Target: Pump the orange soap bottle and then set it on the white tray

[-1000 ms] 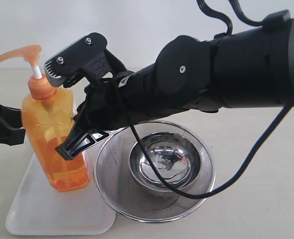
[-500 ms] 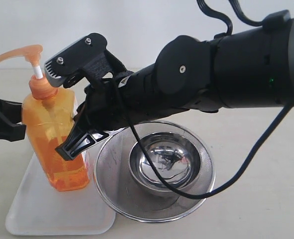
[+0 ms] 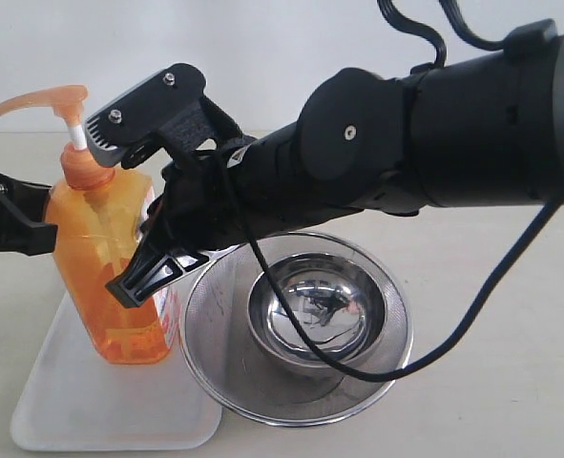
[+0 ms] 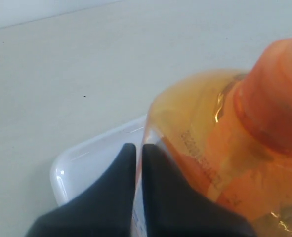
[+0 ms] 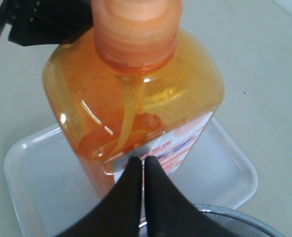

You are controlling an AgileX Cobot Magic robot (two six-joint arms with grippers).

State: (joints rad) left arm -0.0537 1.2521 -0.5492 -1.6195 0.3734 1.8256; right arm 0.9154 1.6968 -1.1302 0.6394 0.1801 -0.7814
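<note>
Bottle [image 3: 100, 277] stands on tray [image 3: 81, 420]; closed, empty jaws flank it at 9 and 3 o'clock. Back them off slowly, avoiding tipping.

Nothing legible. The orange soap bottle [image 5: 136, 94] carries a white label [image 5: 187, 140] with red and blue print, too blurred to read. The small dark print [image 4: 199, 150] in the left wrist view is unreadable too.

Robot lab bench, plain beige tabletop [image 3: 511, 382], white wall [image 3: 262, 38]
</note>
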